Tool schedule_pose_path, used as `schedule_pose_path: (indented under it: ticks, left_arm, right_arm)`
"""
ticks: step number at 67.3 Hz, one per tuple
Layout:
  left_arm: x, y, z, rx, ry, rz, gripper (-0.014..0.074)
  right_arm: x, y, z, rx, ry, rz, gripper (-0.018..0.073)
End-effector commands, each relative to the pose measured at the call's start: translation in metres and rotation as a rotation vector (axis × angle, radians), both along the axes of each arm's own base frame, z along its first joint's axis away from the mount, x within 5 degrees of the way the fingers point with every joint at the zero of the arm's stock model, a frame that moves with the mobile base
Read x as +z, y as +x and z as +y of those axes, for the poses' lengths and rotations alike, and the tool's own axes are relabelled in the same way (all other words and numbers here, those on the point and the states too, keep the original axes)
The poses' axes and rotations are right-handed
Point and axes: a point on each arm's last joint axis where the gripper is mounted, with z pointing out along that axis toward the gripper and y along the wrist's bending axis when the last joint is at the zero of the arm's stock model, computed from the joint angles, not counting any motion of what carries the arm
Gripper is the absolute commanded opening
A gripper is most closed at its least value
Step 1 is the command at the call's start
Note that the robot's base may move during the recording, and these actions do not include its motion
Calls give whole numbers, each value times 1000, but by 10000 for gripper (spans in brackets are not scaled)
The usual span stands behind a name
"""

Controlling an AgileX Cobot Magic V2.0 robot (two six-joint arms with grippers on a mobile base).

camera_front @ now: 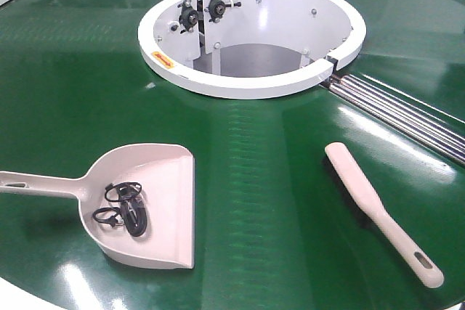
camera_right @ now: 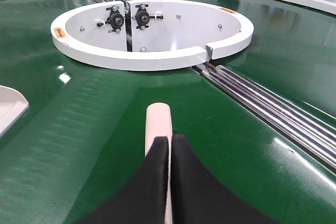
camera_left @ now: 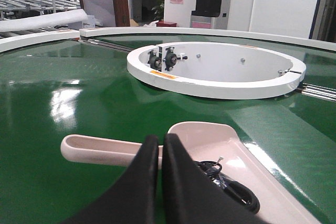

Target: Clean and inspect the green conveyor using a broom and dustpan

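Lying beneath pressed-together right tool [camera_right: 169, 145], broom [camera_right: 158, 124]; contact seemingly none.

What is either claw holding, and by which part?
Nothing. The left claw and right claw are shut, empty; dustpan and broom lie free on the green conveyor.

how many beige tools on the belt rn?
2. The dustpan lies front-left on the conveyor, dark cable-like debris inside it. The broom lies front-right, handle toward the camera. None seem hidden.
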Motion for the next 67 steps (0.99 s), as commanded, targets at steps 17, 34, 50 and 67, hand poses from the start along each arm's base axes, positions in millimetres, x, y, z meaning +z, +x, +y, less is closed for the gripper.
schedule_pose_path:
  ticks: [17, 34, 50, 67]
  left_arm:
    - [-3, 0, -1, -11, -22, -59, -8]
    - [-3, 0, -1, -11, -22, -59, -8]
    - [-3, 0, -1, -11, -22, -59, -8]
    - [-3, 0, -1, -11, -22, -59, -8]
  right_arm:
    - [15, 2, -1, -15, 16, -92, -10]
    - [15, 2, -1, -15, 16, -92, -10]
    - [16, 2, -1, -18, 6, -116, -10]
    - [11, 1, -5, -46, -51, -137, -10]
